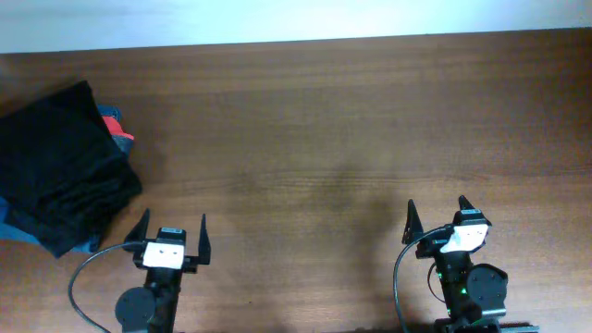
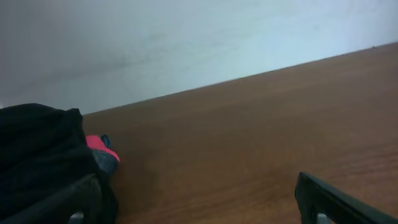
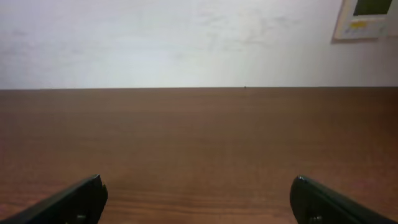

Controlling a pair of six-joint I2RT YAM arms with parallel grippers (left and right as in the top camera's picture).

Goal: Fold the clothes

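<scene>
While both arms sit at the near edge of the wooden table [image 1: 324,120], the clothes [image 1: 60,162] lie as a dark heap at the left edge, about midway between the far left corner and the near left corner. The heap is soft black fabric with creases running across it, and its outer side runs off past the left edge of the overhead view. A red piece of cloth [image 1: 116,125] pokes out from under the heap on the side toward the far edge, and a strip of blue cloth [image 1: 14,231] shows beneath it on the side toward the near edge. The left gripper [image 1: 173,227] stands just beside the heap's near right corner, apart from the fabric, its jaws spread wide with nothing between them. From the left wrist camera the black cloth fills the lower left, the red piece shows at its edge, and one dark finger [image 2: 62,202] overlaps the cloth in the view. The right gripper [image 1: 437,211] is well apart from the clothes, toward the near right corner, its jaws likewise spread and holding nothing, pointing over bare wood toward the far edge and a pale wall [image 3: 186,43].
</scene>
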